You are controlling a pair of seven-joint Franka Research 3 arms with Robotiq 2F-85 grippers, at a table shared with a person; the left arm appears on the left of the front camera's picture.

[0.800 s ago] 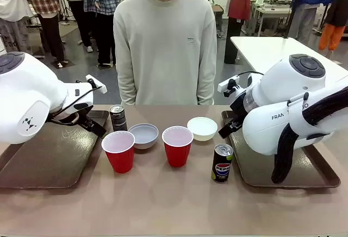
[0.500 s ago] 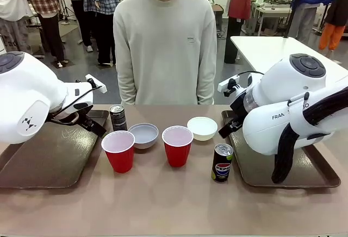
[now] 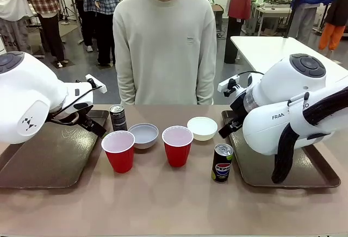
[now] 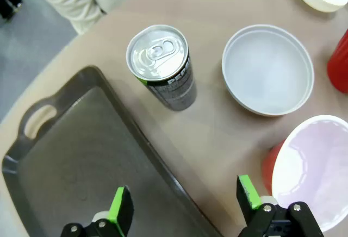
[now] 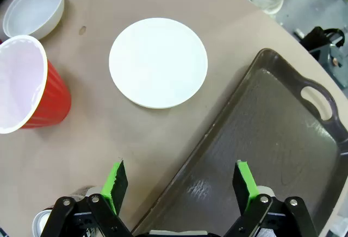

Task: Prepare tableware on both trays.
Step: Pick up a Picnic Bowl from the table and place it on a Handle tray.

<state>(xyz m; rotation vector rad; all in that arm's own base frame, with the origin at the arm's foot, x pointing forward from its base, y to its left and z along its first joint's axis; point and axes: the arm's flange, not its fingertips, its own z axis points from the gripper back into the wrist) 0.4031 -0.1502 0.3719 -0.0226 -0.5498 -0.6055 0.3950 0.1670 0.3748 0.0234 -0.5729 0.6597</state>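
Tableware (image 3: 177, 149), six pieces, none gripped, all upright on the tabletop (image 3: 163, 204) between the trays. Left gripper (image 4: 184, 199): jaws spread wide, empty, above the rim of the left tray (image 4: 81, 139). Right gripper (image 5: 180, 181): spread alike, empty, above the rim of the right tray (image 5: 272, 139). Left wrist view gave the silver pull-tab top of the far can (image 4: 157, 52). Front view gave the Pepsi mark on the near can (image 3: 222, 162). Left red cup (image 3: 119, 150), right red cup (image 3: 177, 139), left bowl (image 3: 144, 135), right bowl (image 3: 202, 128): white inside.

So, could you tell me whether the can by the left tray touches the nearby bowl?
Apart: the left wrist view shows bare tabletop between the can and the bowl.
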